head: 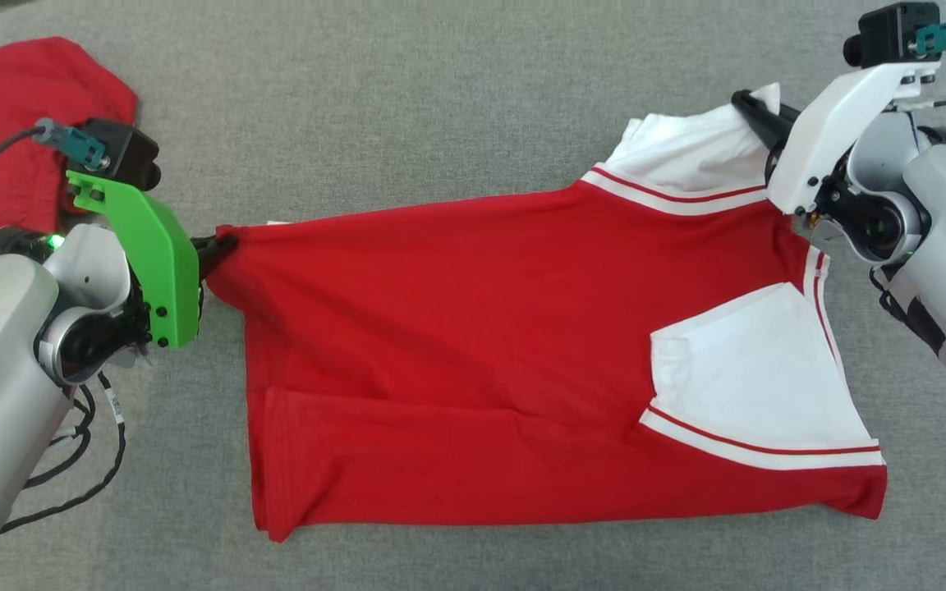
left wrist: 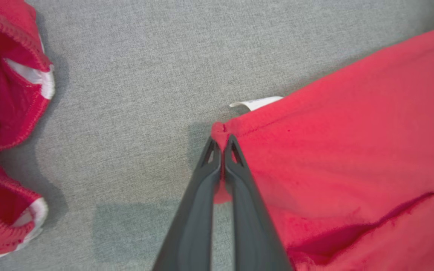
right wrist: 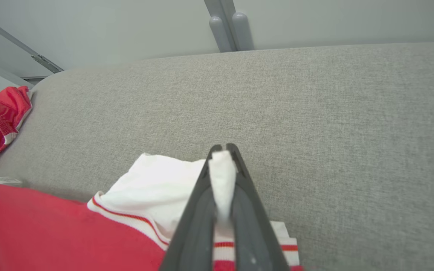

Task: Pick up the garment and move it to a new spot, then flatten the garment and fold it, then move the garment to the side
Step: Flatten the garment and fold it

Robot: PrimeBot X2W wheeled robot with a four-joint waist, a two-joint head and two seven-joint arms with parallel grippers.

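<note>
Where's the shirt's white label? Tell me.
Left wrist view: the label pokes from under the shirt edge onto the couch, just beyond the corner that the left gripper pinches.

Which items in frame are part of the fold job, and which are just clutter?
In the job:
- red and white shirt, spread on the grey cushion
- left gripper, jaws shut on its red corner
- right gripper, jaws shut on its white sleeve

Lying about:
- crumpled red garment, far left, not held
</note>
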